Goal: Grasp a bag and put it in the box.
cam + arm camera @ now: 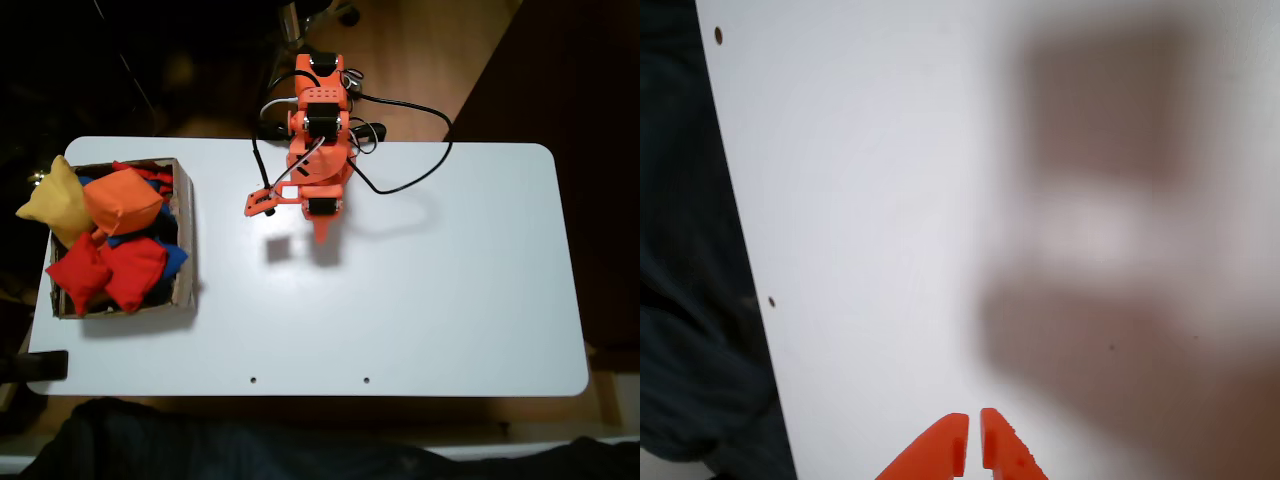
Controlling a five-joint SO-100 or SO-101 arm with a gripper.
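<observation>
The orange bag (122,199) already sits in the box (187,232), well off to the side of the tool (973,440), which hangs pressed together, empty, above the bare counter (450,300); nothing seems left.

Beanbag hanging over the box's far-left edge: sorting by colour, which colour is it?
Yellow beanbag, clearest in the fixed view.

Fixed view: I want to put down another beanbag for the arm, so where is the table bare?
The table is bare right of the claw, and between the arm and the box. The box is crowded, with the orange bag on top of the heap.
</observation>
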